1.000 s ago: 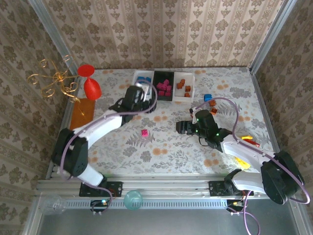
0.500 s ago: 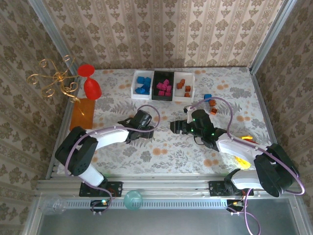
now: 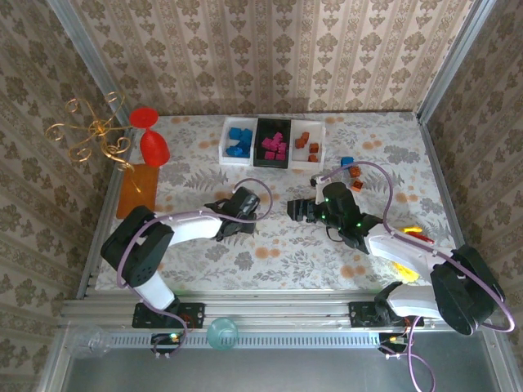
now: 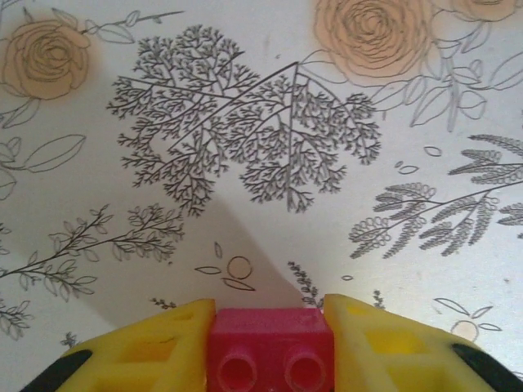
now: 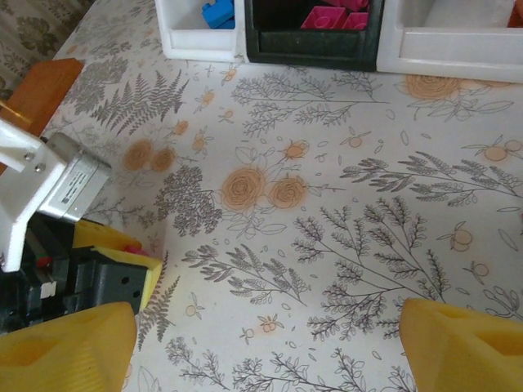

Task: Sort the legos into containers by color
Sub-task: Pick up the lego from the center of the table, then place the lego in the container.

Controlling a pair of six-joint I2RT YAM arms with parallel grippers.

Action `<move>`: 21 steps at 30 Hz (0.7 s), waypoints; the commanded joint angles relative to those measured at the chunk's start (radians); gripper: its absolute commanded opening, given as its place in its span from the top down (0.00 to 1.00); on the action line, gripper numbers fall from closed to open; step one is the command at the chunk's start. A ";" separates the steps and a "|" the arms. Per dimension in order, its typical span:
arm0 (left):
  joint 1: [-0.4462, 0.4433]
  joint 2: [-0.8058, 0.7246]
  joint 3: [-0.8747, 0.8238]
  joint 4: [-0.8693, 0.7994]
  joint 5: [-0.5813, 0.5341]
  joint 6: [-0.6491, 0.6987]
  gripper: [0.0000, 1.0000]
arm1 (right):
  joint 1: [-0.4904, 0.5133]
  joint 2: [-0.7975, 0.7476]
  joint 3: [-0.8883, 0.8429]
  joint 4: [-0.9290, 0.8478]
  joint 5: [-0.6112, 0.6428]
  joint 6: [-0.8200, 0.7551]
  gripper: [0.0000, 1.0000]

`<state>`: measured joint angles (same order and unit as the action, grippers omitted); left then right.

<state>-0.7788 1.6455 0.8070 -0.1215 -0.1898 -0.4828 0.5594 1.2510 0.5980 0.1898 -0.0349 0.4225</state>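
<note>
A magenta-pink lego (image 4: 270, 347) sits on the flowered table, and my left gripper (image 4: 270, 351) is shut on it, one yellow finger (image 4: 155, 351) pressed on each side. From above, that left gripper (image 3: 238, 222) is at mid-table and covers the brick. My right gripper (image 3: 296, 211) hovers just to its right, open and empty, its fingertips (image 5: 462, 343) wide apart. Three containers stand at the back: a white one (image 3: 225, 140) with blue legos, a black one (image 3: 260, 145) with pink, a white one (image 3: 319, 145) with orange-brown. A loose blue lego (image 3: 346, 162) and two orange-brown legos (image 3: 355, 173) lie right of them.
A red goblet (image 3: 151, 139) and a gold wire stand (image 3: 94, 135) are at the back left, above a flat orange-brown mat (image 3: 137, 189). A yellow object (image 3: 402, 266) lies under the right arm. Walls close in the table on three sides.
My left gripper came down from the containers to the pink lego at mid-table and shut on it. The right gripper drifted a little to the left, still open.
</note>
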 commanded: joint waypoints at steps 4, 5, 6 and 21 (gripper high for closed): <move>0.002 -0.049 0.132 0.016 -0.064 0.063 0.67 | -0.001 -0.029 -0.019 -0.041 0.067 0.023 0.14; 0.007 -0.045 0.166 0.015 -0.065 0.083 0.67 | -0.001 -0.037 -0.023 -0.041 0.073 0.025 0.14; 0.013 -0.035 0.204 0.017 -0.065 0.103 0.67 | -0.001 -0.046 -0.028 -0.041 0.080 0.029 0.14; 0.181 0.433 0.887 -0.086 0.022 0.292 0.66 | -0.013 -0.158 -0.075 -0.093 0.126 0.044 0.14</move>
<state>-0.6151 2.0010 1.5776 -0.1322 -0.2035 -0.2527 0.5545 1.1229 0.5362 0.1268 0.0536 0.4492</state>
